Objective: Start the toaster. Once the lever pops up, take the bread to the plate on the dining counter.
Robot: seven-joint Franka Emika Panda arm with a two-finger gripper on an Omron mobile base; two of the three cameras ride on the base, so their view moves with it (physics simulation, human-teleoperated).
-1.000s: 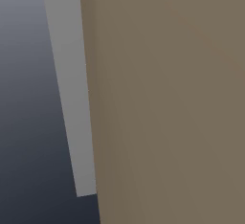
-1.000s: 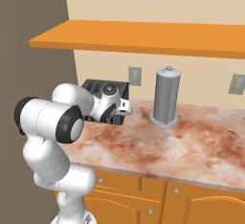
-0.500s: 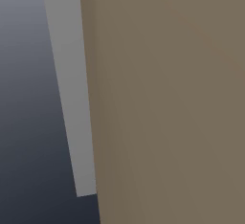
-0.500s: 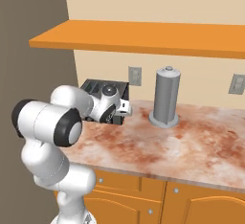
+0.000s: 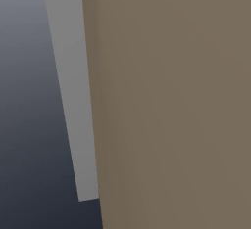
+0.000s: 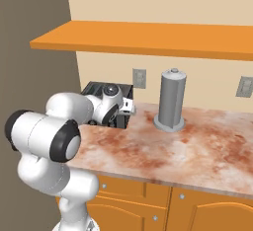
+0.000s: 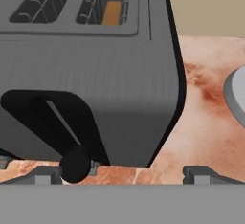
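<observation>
Fingertips of the two-finger gripper (image 7: 122, 174) stand spread apart, gripping nothing, the grey toaster's black round lever knob (image 7: 75, 164) just right of the left one (low in its slot), tan-brown bread slice (image 7: 111, 13) in the slot beyond.

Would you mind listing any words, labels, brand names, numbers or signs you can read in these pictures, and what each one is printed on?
There is no readable text in any view.
The toaster has a plain grey front, no brand name or dial numbers.
The grey cylinder on the counter carries no label.
The wall outlets are blank plates.
The orange shelf and cabinets carry no marks.
</observation>
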